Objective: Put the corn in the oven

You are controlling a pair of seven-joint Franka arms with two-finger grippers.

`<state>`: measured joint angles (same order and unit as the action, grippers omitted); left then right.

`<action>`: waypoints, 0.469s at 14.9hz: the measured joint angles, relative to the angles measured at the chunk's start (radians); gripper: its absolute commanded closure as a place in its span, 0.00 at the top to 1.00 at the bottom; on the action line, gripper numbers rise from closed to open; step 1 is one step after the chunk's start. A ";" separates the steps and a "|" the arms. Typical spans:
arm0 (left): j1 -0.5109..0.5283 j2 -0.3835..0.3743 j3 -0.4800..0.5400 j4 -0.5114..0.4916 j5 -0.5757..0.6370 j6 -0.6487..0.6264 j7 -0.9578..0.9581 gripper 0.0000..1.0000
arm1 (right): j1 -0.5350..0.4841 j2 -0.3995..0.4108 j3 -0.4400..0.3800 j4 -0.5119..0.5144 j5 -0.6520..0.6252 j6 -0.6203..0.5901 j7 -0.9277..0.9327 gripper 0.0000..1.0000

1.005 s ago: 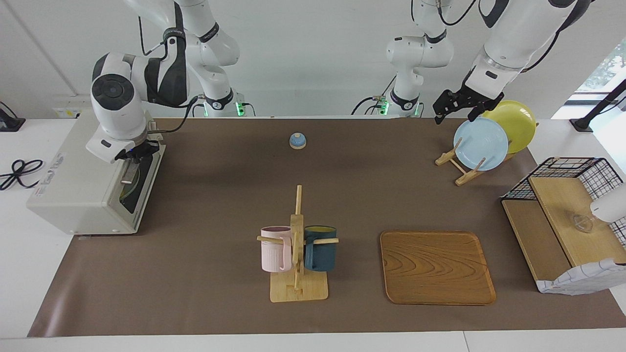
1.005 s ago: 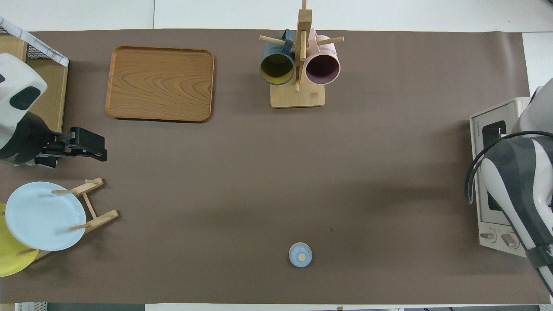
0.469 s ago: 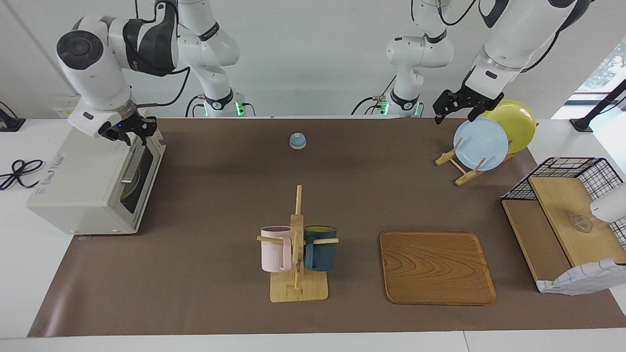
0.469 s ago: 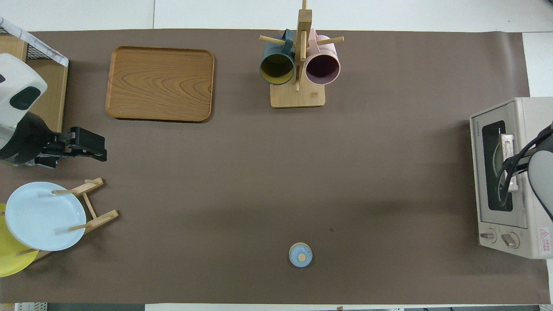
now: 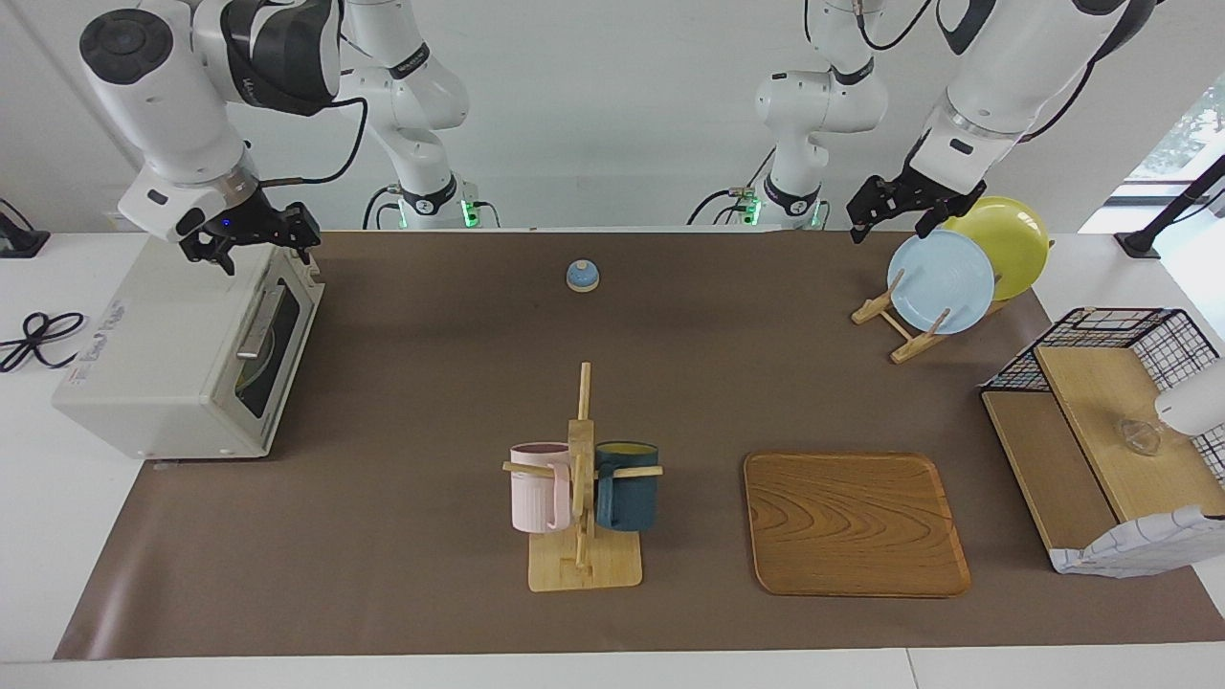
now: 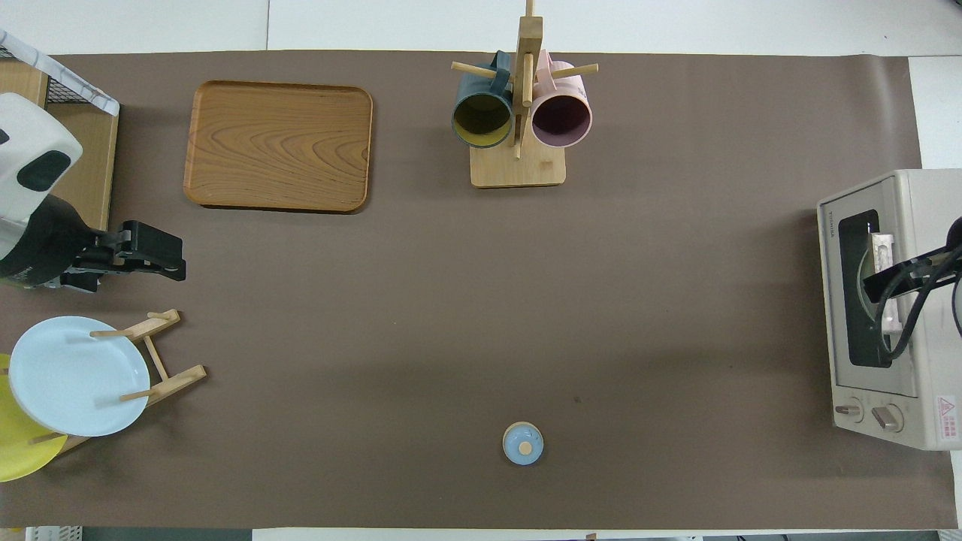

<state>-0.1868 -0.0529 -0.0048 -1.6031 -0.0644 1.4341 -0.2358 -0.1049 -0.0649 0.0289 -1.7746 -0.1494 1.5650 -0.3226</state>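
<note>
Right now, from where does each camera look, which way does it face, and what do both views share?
Facing view: high across the table, facing the robots; both arms show in part, right gripper above the toaster oven, left gripper above the plate rack.
Overhead view: above the robots' end, looking steeply down; the left gripper and part of the right gripper show.
Shared: oven, mug tree, wooden tray, bell.

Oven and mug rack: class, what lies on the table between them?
Nothing. In the overhead view, only bare brown mat runs from the oven to the mug rack.
</note>
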 measured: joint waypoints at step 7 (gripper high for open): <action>0.000 0.000 0.000 0.000 0.000 0.000 0.000 1.00 | 0.037 0.022 0.014 0.080 0.086 0.023 0.195 1.00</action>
<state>-0.1868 -0.0529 -0.0048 -1.6031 -0.0644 1.4341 -0.2358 -0.0682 -0.0424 0.0430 -1.6945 -0.0638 1.5885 -0.1274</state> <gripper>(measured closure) 0.000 0.000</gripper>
